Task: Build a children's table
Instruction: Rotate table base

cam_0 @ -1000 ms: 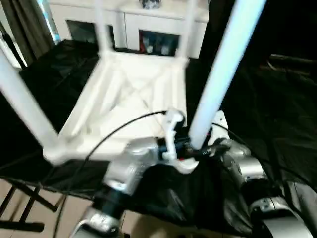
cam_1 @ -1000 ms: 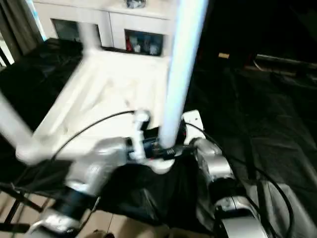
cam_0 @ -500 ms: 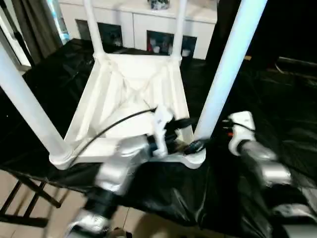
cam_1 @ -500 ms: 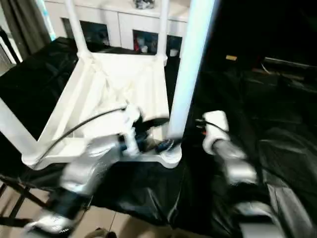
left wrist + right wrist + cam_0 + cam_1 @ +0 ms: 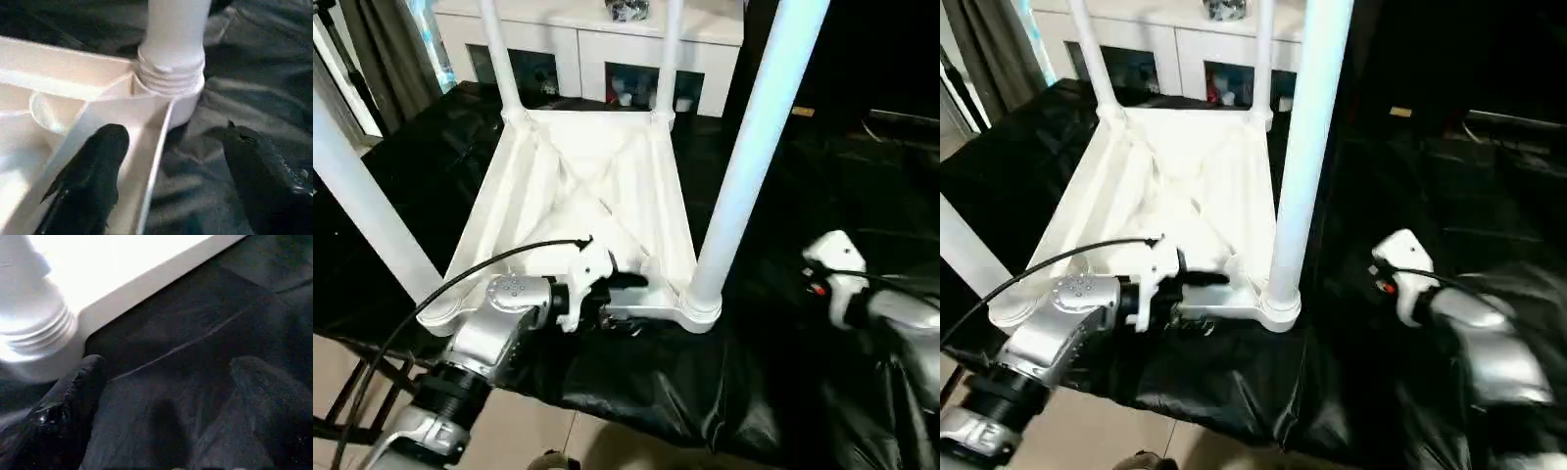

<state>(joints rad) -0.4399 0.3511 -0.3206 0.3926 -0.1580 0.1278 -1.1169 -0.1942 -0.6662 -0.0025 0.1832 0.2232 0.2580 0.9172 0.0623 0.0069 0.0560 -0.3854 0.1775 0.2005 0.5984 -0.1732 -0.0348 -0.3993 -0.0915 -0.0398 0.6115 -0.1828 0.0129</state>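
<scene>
Left gripper [image 5: 171, 161] spread, one finger [image 5: 90, 171] over the ribbed underside of the tabletop [image 5: 592, 186], the other outside the rim above the black sheet [image 5: 783, 323]; nothing held. Right gripper [image 5: 161, 406] spread wide, empty, beside the near right corner socket. Tabletop upside down on the black-covered worktop. Four legs seated upright in corner sockets, nearest leg [image 5: 744, 157] just beyond left gripper. White cabinet [image 5: 607, 49] behind.
</scene>
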